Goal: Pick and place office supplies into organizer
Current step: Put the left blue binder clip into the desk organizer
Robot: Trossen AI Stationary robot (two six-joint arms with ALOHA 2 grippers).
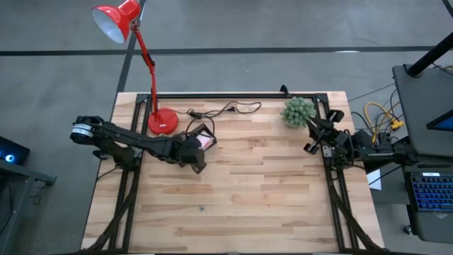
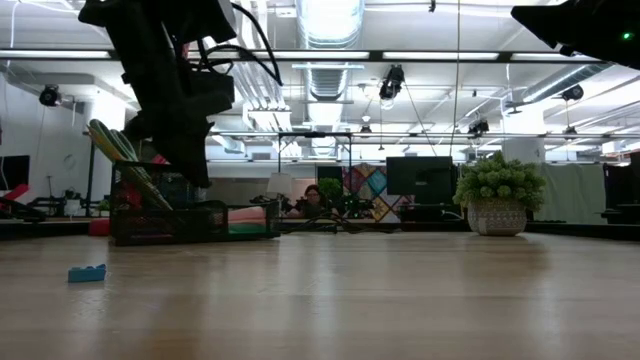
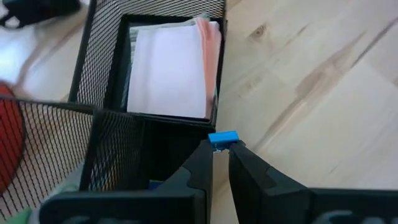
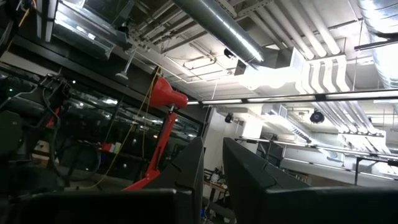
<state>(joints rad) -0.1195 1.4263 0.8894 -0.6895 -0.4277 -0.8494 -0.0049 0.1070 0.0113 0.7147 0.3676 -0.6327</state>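
Note:
The black mesh organizer (image 3: pixel 99 74) stands on the table beside the red lamp base; it also shows in the high view (image 1: pixel 200 132) and the low view (image 2: pixel 190 222). A pink and white sticky-note pad (image 3: pixel 171 65) lies in one of its compartments. My left gripper (image 3: pixel 221 147) hangs over the organizer's edge (image 1: pixel 199 157), shut on a small blue piece (image 3: pixel 222 137). A second small blue piece (image 2: pixel 87 272) lies flat on the table. My right gripper (image 4: pixel 212 163) waits raised at the table's right edge (image 1: pixel 311 139), its fingers slightly apart with nothing between them. My left gripper pinches the small blue piece (image 3: pixel 222 140) between its two fingertips, with the piece's far part sticking out past them. The fingers come from above, slanting down. The piece is lifted clear, over the organizer's wall where it meets the bare table.
A red desk lamp has its round base (image 1: pixel 162 122) just left of the organizer. A black cable (image 1: pixel 226 108) runs along the far edge. A green plant ball in a pot (image 1: pixel 298 111) stands at the far right. The table's middle and near part is bare wood (image 1: pixel 255 198).

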